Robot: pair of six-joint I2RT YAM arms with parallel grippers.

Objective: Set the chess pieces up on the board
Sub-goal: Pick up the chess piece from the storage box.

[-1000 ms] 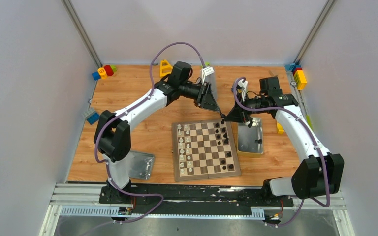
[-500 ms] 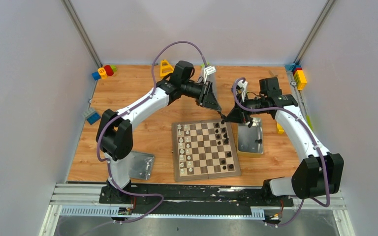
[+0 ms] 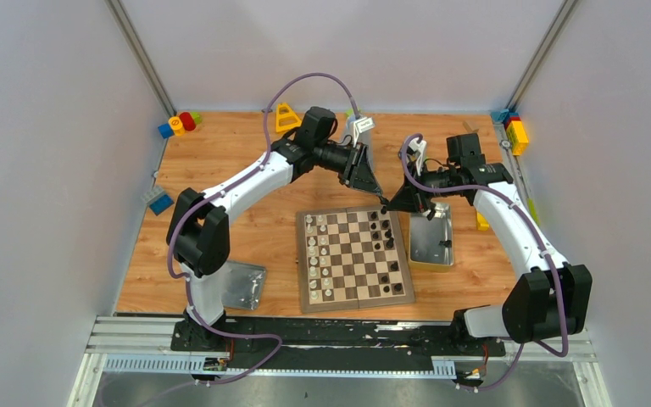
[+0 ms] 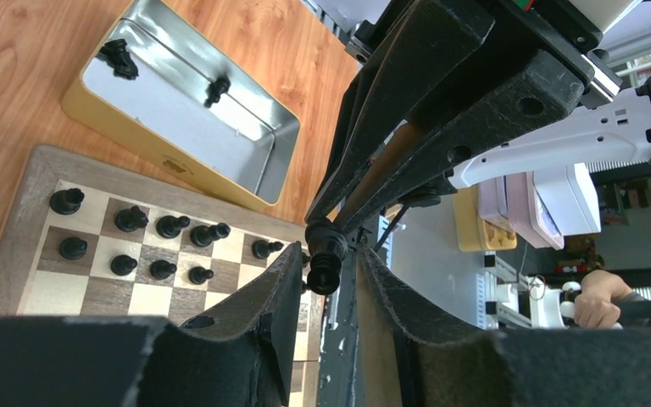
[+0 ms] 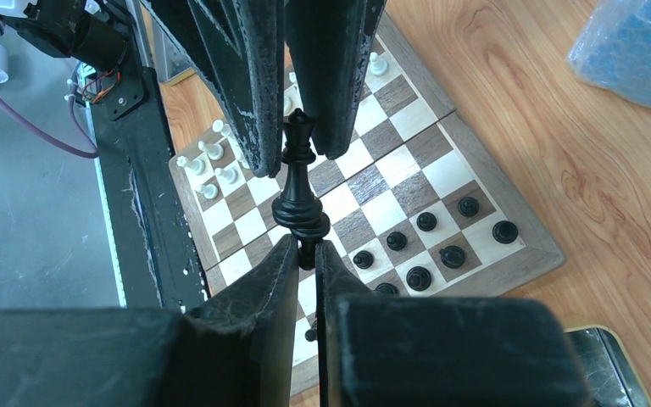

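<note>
Right gripper (image 5: pixel 307 250) is clamped on the foot of a tall black piece (image 5: pixel 298 182), which sticks out in line with its fingers. Meeting it from the opposite side, the left gripper (image 4: pixel 328 270) has its fingers parted only narrowly, one on each side of the piece's crown; I cannot tell whether they touch it. Both grippers hang over the far right corner of the board (image 3: pixel 356 259). On the board I see black pieces (image 3: pixel 386 246) filling the right-hand files and cream pieces (image 3: pixel 315 254) along the left. Just beside the board's right edge sits the open tin (image 4: pixel 182 127), with two loose black figures (image 4: pixel 216 87) lying inside. Toy blocks (image 3: pixel 178 125) sit at the table's back corners.
</note>
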